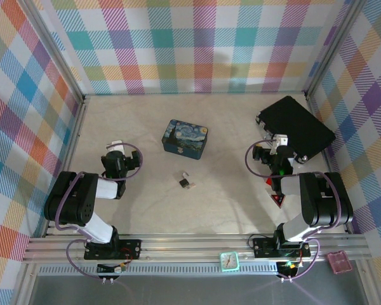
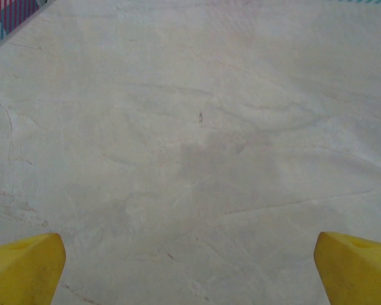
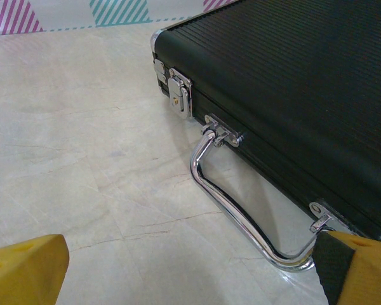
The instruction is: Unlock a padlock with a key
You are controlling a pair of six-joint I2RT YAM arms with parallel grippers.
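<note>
The padlock (image 1: pixel 187 183), a tiny dark block, lies on the pale table near the middle. A small silvery piece (image 1: pixel 185 175) sits right against its far side; I cannot tell whether that is the key or part of the lock. My left gripper (image 1: pixel 116 146) hovers left of the padlock and well apart from it. Its yellow fingertips (image 2: pixel 22 267) are spread wide over bare table, so the left gripper (image 2: pixel 190 273) is open and empty. My right gripper (image 1: pixel 277 141) is at the right by the black case. It (image 3: pixel 190 273) stands open too, with one fingertip (image 3: pixel 362 267) close to the case's handle.
A blue swirly-painted tin (image 1: pixel 185 139) stands just beyond the padlock. The large black case (image 1: pixel 296 127) lies at the back right, its chrome handle (image 3: pixel 241 210) and latch (image 3: pixel 178 96) facing my right gripper. Checked walls close off the left, back and right sides.
</note>
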